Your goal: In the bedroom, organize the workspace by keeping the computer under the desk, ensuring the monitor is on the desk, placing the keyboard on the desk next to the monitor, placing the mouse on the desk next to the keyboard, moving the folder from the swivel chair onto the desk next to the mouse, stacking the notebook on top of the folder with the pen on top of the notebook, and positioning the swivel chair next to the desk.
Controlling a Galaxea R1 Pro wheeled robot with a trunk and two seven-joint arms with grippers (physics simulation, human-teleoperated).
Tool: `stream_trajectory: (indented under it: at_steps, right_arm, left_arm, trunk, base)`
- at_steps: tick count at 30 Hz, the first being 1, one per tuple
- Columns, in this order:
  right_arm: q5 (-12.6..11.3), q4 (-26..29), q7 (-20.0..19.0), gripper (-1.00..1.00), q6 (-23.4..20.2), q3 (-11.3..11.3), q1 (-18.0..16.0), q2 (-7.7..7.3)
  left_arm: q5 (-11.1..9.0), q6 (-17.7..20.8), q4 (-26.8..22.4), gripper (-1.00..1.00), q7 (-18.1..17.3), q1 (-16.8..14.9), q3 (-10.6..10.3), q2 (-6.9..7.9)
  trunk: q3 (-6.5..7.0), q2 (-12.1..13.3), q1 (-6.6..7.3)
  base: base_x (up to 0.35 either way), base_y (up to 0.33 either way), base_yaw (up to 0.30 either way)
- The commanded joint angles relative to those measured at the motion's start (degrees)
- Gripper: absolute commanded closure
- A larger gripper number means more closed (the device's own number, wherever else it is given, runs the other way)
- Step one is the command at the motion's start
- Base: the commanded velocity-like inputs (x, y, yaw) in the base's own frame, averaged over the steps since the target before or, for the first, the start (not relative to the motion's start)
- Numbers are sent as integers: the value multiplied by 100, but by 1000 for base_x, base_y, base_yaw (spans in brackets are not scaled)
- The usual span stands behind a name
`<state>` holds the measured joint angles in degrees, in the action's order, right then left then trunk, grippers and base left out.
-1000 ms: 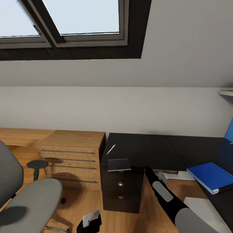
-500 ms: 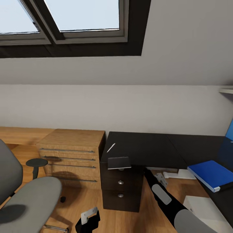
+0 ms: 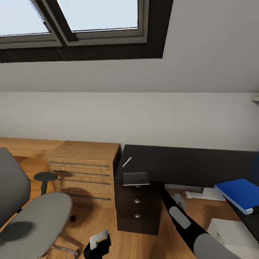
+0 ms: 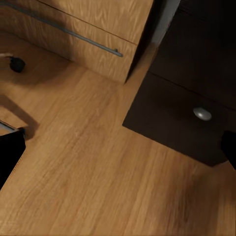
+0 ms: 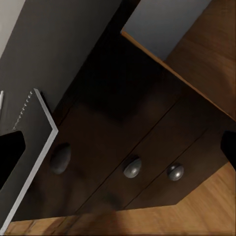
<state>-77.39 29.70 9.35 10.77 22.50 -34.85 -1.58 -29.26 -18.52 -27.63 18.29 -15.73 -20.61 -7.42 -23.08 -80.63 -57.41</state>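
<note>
Fingers of the right end effector (image 3: 178, 200) sit low in front of the black drawers (image 3: 137, 205), under the tabletop (image 3: 169, 165). I cannot tell if it is open or closed. In the right wrist view the notebook (image 5: 27, 162) is very near, its edge poking out over the drawer knobs. The left end effector (image 3: 98, 241) hangs low over the wood floor (image 3: 104, 223), and I cannot tell its state either.

Compared with a second ago, the whole head view has slid a little, so the camera has moved, not the things. The right arm reaches a bit closer under the notebook (image 3: 135, 178). The pen (image 3: 126, 162) lies on the tabletop just behind it. The folder (image 3: 239, 193) already lies on the tabletop, well apart to the right. The swivel chair (image 3: 34, 219) has nothing on its seat.

So I think the next job is picking up the notebook.
</note>
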Motion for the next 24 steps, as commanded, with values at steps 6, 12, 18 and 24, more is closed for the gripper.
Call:
stream_trajectory:
  at_steps: [6, 12, 18, 24]
  right_arm:
    - [31, 22, 32, -100, 34, 75, -4, -3]
    - [400, 34, 32, -100, 31, 110, -4, -3]
    - [615, 44, 30, -100, 31, 110, -4, -1]
    - [628, 41, -120, -100, 25, 101, -4, -7]
  left_arm:
    - [-39, -29, 3, -100, 41, -9, -48, -4]
    - [-36, -29, 3, -100, 36, -9, -48, -11]
    - [-36, -29, 3, -100, 37, -9, -47, -9]
    - [-36, -29, 3, -100, 36, -9, -40, -9]
  trunk:
    - [-115, -246, -132]
    - [-223, -487, -264]
    - [-330, -727, -396]
    - [-438, -968, -528]
  base:
    - [0, 0, 142]
    - [0, 0, 12]
    - [0, 0, 1]
    - [0, 0, 0]
